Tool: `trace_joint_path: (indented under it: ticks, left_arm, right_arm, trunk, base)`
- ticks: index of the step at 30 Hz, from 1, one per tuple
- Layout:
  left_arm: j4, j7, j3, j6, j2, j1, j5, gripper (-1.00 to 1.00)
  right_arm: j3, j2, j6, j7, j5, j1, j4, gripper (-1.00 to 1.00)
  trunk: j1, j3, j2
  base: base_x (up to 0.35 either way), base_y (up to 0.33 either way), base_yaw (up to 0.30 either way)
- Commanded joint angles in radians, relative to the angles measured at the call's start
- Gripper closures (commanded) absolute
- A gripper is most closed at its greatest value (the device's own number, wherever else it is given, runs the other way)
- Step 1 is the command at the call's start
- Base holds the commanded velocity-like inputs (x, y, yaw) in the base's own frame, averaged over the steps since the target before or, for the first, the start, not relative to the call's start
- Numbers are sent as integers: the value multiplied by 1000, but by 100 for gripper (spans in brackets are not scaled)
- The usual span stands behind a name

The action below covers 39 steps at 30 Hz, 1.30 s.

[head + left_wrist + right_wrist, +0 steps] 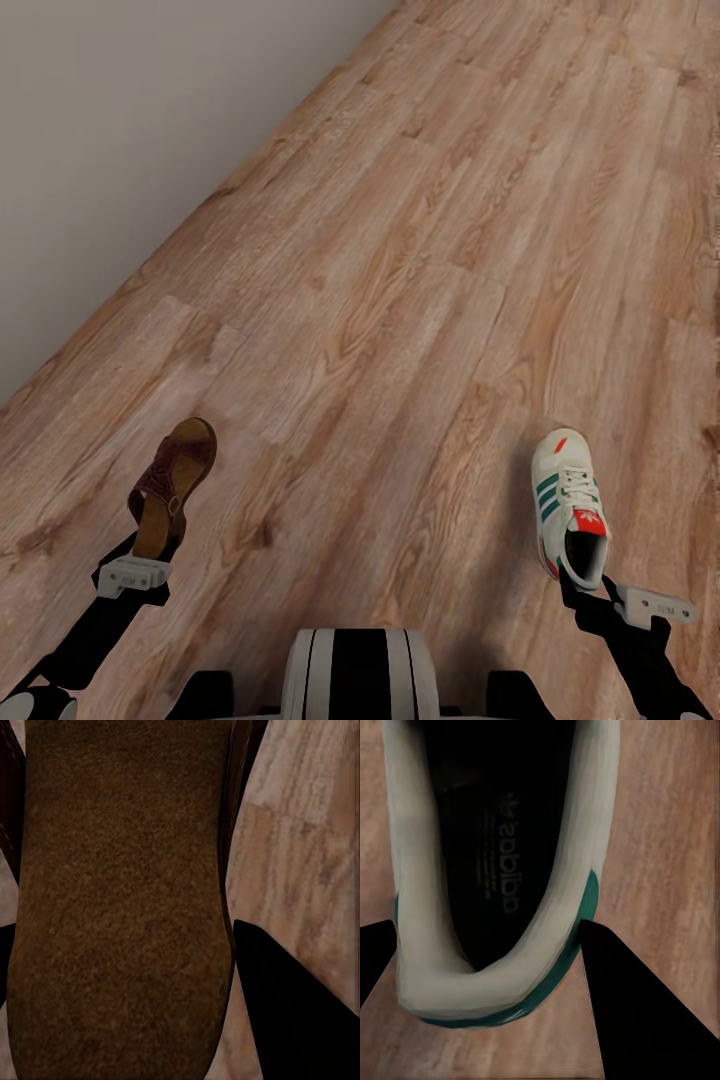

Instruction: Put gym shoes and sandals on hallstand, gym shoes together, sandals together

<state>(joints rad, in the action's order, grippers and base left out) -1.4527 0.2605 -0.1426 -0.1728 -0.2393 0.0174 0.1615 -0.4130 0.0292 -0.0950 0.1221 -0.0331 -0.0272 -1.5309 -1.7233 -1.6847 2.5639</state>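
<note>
My left gripper point(152, 552) is shut on the heel of a maroon-brown sandal point(173, 485), holding it above the corridor floor point(420, 280) at lower left. Up close in the left wrist view, its brown footbed point(120, 900) runs between the dark fingers point(292, 1012). At lower right, my right gripper point(580, 585) is shut on the heel of a cream gym shoe point(568, 500) with green stripes and a red tongue label. The right wrist view looks into the shoe's dark opening point(495, 870), with a black finger point(645, 1012) against the heel rim. The hallstand is out of view.
A plain grey wall point(130, 130) runs diagonally along the left side of the wood plank floor. The robot's white and black trunk point(360, 675) sits at bottom centre.
</note>
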Motion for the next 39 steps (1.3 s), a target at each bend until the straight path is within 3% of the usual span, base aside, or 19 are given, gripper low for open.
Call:
trace_joint_path:
  ticks: [1, 39]
  left_arm:
    - [0, 0, 0, -1, 0, 0, -2, 100]
    - [0, 0, 0, -1, 0, 1, -5, 100]
  right_arm:
    - [0, 0, 0, -1, 1, 0, 0, 100]
    - [3, 0, 0, -1, -7, -5, 1, 100]
  trunk:
    - [0, 2, 0]
    - [0, 58, 0]
  base:
    - [0, 0, -147]
    - [0, 0, -119]
